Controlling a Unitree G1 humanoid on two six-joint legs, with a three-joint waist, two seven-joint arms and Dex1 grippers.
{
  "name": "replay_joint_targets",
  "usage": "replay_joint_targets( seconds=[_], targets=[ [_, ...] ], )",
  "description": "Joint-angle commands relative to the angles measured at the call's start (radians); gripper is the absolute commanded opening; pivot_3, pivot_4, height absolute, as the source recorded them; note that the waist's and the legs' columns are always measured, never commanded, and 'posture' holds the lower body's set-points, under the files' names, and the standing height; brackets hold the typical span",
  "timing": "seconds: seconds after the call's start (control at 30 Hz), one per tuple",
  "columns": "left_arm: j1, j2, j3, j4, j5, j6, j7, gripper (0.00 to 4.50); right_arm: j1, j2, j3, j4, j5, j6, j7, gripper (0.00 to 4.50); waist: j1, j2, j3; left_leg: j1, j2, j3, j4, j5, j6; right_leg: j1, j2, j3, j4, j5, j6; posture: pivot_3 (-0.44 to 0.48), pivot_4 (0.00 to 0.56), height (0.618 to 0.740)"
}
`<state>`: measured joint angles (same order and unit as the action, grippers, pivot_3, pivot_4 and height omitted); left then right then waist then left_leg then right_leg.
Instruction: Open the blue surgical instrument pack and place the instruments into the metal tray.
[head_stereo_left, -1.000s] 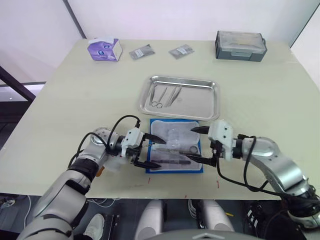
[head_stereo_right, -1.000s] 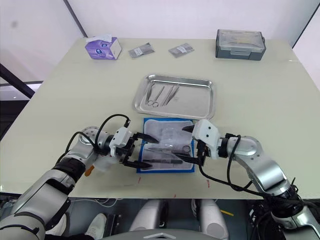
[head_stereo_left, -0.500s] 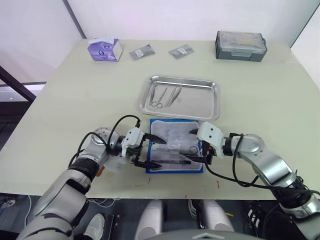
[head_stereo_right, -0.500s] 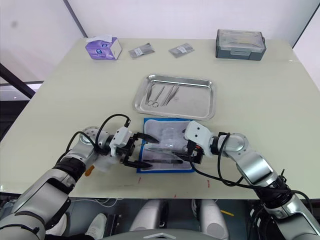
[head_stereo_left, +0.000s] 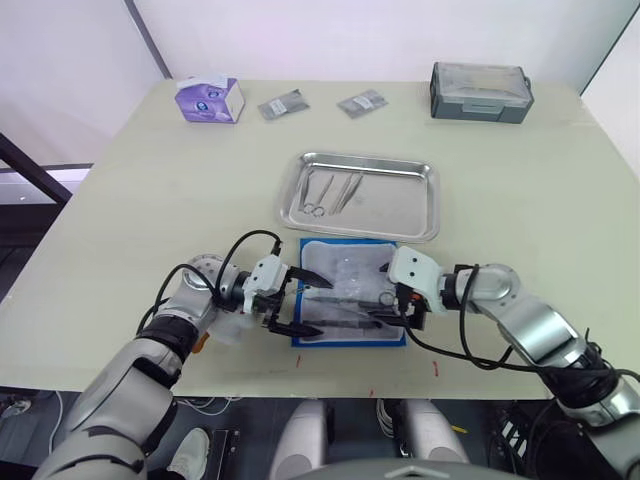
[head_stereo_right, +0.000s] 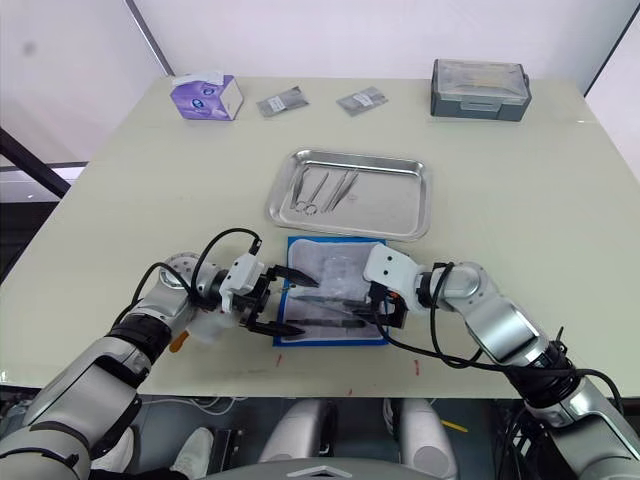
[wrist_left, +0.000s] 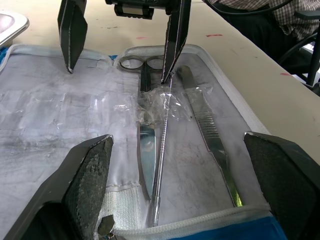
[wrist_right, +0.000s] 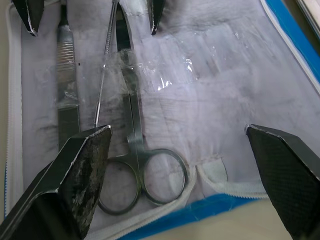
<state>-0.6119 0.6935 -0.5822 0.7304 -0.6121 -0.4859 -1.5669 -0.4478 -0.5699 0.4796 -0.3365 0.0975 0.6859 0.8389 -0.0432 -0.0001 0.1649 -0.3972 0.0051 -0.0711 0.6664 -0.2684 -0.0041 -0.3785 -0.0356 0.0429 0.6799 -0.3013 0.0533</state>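
Three instruments (wrist_left: 165, 150) lie in the opened blue surgical instrument pack (head_stereo_left: 351, 290) beside the metal tray (head_stereo_left: 359, 195). Both grippers, left gripper (head_stereo_left: 302, 302) and right gripper (head_stereo_left: 378, 293), hover wide over it. Next probably means pinching the scissors (wrist_right: 137, 165).

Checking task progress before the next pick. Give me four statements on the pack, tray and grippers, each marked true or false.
1. The blue surgical instrument pack lies open on the table. True.
2. The metal tray is empty. False: a few instruments lie in it.
3. Scissors are in the pack's clear pocket. True.
4. The right gripper is shut on the scissors. False: it is open, its fingers either side of the ring handles; the left gripper is open too.
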Motion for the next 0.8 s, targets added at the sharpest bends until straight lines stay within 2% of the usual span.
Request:
replay_joint_targets(
  seconds=[0.03,0.1,0.17,0.3,0.8],
  targets=[
    [0.034,-0.005,-0.035,0.022,0.015,0.01,-0.048,4.5,-0.008,-0.001,0.026,0.007,-0.019,-0.005,0.015,3.16,0.0,0.0,0.0,0.0,0.0,0.0,0.0,0.0,0.0,0.0,0.0,0.0,0.0,0.0,0.0,0.0,0.15,0.738],
    [0.035,-0.004,-0.035,0.02,0.014,0.012,-0.048,4.5,-0.012,-0.003,0.033,0.012,-0.021,-0.017,0.026,2.17,0.0,0.0,0.0,0.0,0.0,0.0,0.0,0.0,0.0,0.0,0.0,0.0,0.0,0.0,0.0,0.0,0.15,0.738],
    [0.036,-0.004,-0.035,0.019,0.013,0.014,-0.048,4.5,-0.013,-0.006,0.038,0.014,-0.022,-0.026,0.034,1.84,0.0,0.0,0.0,0.0,0.0,0.0,0.0,0.0,0.0,0.0,0.0,0.0,0.0,0.0,0.0,0.0,0.15,0.738],
    [0.039,-0.002,-0.035,0.014,0.013,0.018,-0.048,4.5,-0.016,-0.01,0.04,0.014,-0.02,-0.016,0.048,0.03,-0.001,0.001,-0.001,0.0,0.0,0.0,0.0,0.0,0.0,0.0,0.0,0.0,0.0,0.0,0.0,0.0,0.15,0.738],
    [0.041,-0.007,-0.03,0.017,0.02,0.021,-0.048,4.5,-0.059,0.008,0.068,-0.013,-0.038,0.003,0.054,0.03,-0.001,0.001,-0.001,0.0,0.0,0.0,0.0,0.0,0.0,0.0,0.0,0.0,0.0,0.0,0.0,0.0,0.15,0.738]
  ],
)
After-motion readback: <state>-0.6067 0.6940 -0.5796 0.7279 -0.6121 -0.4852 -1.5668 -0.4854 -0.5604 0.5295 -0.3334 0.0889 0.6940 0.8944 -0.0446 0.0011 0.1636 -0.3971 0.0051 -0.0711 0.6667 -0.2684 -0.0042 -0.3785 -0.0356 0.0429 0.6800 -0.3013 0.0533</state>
